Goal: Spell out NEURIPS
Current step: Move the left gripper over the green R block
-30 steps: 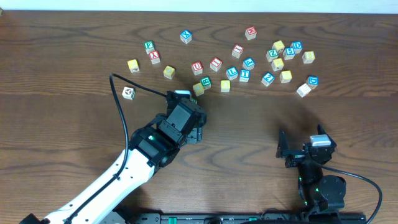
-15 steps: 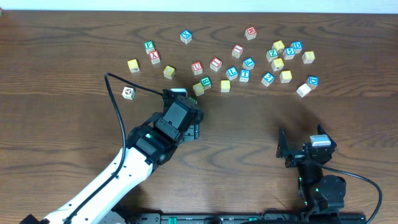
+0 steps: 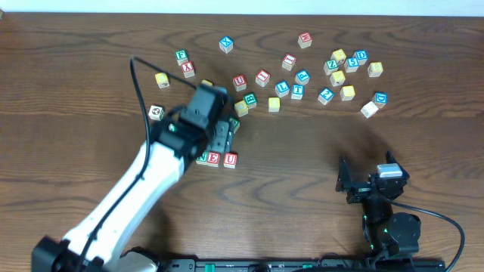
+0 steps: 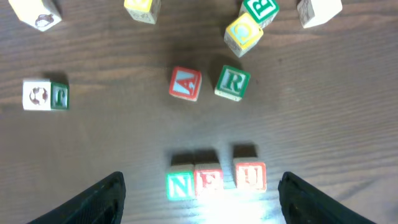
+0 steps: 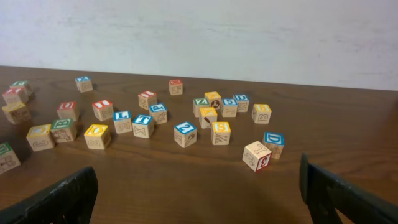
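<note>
- Your left gripper [image 4: 200, 180] hangs above the N-E-U row [image 4: 214, 182], jaws apart, holding nothing; spread to clear the cubes.
- R cube [image 4: 233, 82] stands at twelve o'clock of U [image 4: 250, 176]; likely your next pick.
- Your right gripper [image 5: 196, 183] sits parked, jaws wide, empty.

**Green and Red on Dark Wood**

The N cube [image 4: 180, 185] has white lettering on a green face. The E cube [image 4: 209, 182] beside it is red, and so is the U cube [image 4: 250, 176] on the E cube's other side. Beyond the E cube, the A cube [image 4: 185, 83] is red and the R cube [image 4: 233, 82] green. The counter [image 4: 323, 124] is dark brown woodgrain.
</note>
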Tool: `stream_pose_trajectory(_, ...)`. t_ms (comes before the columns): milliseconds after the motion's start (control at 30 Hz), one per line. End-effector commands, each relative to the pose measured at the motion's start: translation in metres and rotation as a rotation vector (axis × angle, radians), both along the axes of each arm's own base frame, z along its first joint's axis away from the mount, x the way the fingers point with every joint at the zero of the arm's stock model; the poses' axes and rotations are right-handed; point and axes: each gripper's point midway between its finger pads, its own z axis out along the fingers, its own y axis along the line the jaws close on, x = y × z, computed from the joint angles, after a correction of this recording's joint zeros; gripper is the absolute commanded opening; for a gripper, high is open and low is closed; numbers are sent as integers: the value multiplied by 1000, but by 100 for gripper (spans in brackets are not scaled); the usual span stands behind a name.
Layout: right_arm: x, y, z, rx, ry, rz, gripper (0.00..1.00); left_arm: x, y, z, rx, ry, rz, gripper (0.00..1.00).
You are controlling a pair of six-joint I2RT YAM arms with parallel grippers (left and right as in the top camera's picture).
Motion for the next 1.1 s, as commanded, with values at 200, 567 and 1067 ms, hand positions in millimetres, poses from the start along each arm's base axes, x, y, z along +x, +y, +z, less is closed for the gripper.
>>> stream_pose_trajectory(200,0,-1,-2,7,7,-4,99,40,-32,-6,39,57,-289,78)
stream_pose_trajectory(567,0,-1,-2,7,7,-4,99,41,-35,-70,92,211,-338,78)
stream_pose_trajectory(1067,0,-1,-2,7,7,-4,99,44,-56,-74,5,198,-409,77)
